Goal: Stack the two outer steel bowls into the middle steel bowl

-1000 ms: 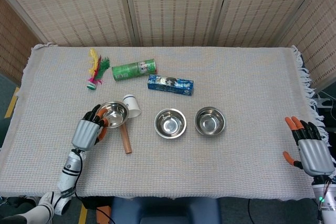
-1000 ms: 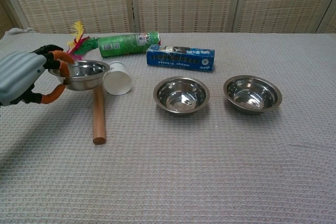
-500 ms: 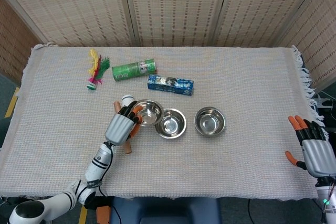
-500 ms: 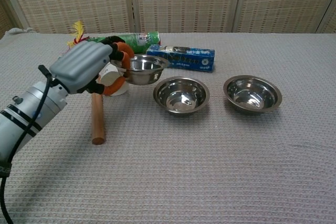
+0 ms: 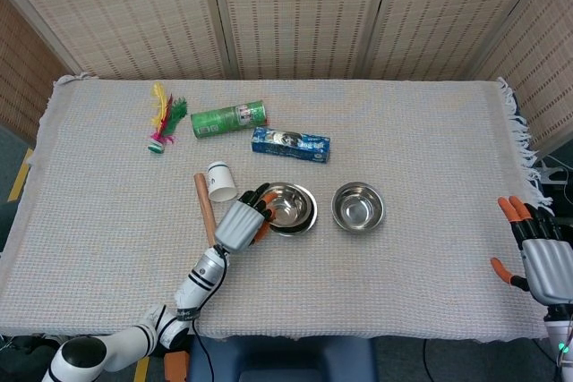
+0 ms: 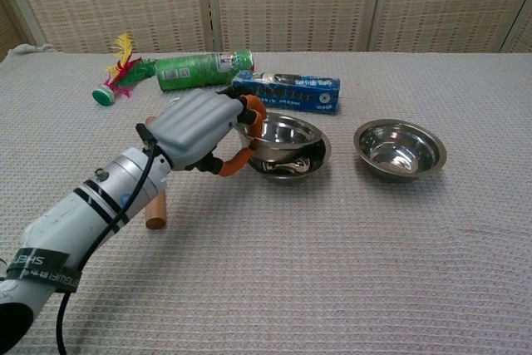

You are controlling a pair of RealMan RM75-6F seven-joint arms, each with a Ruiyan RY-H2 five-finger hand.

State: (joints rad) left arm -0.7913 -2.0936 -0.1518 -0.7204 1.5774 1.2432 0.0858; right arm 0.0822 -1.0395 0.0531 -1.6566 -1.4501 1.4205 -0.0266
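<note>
In the head view, a shiny round steel bowl (image 5: 288, 204) is pinched at its rim by the left hand (image 5: 240, 223) over the middle bowl (image 5: 300, 221), on the woven surface (image 5: 430, 149). The right hand (image 5: 544, 260) is spread (holding nothing).

In the chest view, the held bowl is seen tilted inside the middle one; the right steel bowl (image 6: 399, 148) is set apart, far from a smooth wooden rod (image 6: 155, 209).

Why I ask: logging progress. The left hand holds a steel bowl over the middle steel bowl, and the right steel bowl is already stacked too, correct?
Not quite. The left hand holds a steel bowl over the middle steel bowl, but the chest view shows the right steel bowl alone on the table, unstacked.
</note>
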